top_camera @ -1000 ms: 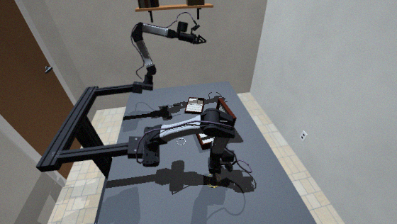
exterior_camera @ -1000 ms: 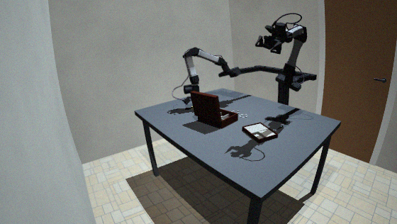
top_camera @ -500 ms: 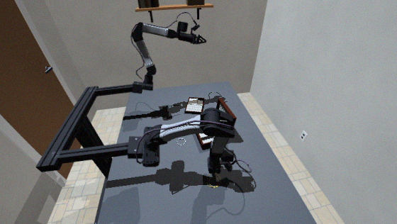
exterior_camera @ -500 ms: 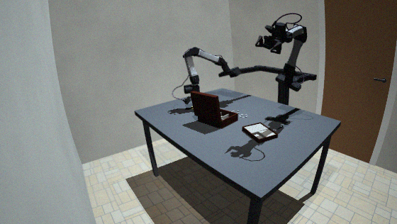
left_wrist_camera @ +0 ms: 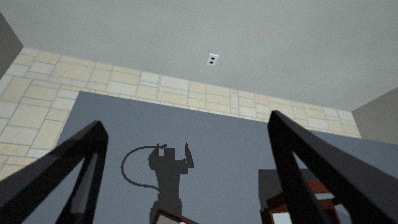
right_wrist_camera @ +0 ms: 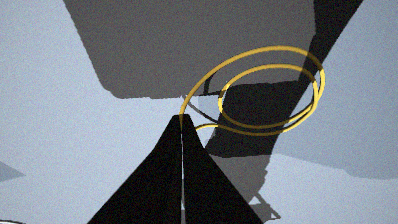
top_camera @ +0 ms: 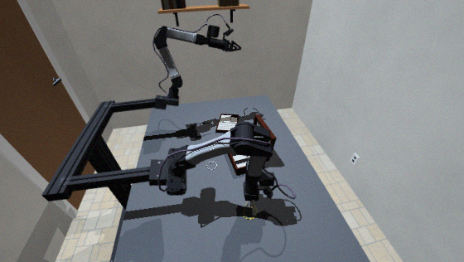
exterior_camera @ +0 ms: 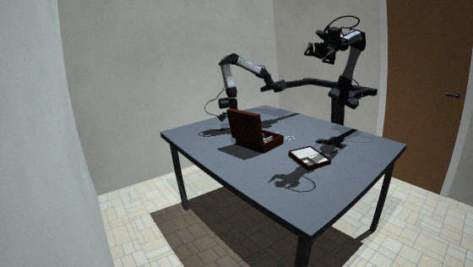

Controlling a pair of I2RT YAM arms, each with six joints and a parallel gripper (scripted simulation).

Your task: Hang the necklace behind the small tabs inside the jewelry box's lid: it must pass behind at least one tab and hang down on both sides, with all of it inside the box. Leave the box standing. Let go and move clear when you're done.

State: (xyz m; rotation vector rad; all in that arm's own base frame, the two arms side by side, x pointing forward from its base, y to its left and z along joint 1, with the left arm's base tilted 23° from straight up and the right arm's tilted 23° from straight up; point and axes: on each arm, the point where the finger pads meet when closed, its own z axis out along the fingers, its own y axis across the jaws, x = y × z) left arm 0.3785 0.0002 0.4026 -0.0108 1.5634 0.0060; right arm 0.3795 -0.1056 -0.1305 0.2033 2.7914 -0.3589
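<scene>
With my right gripper (top_camera: 251,204) (right_wrist_camera: 182,122) closing its tips on the gold necklace (top_camera: 249,212) (right_wrist_camera: 272,131) (left gripper (top_camera: 237,46) (exterior_camera: 322,54) (left_wrist_camera: 187,122) standing wide, empty), I am apparently securing it beside the jewelry box (top_camera: 237,166) (exterior_camera: 249,131), whose open base is containing pale compartments; carrying it to the box comes next.

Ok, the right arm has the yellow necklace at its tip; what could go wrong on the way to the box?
Slip: the right tool pinches the yellow necklace only at its very tips, so a snag could pull it out.

Missed tab: the loop hangs curled and off to one side, so it may not open around a tab.

Tipping: the lid stands upright; a bump might topple the jewelry box.
</scene>
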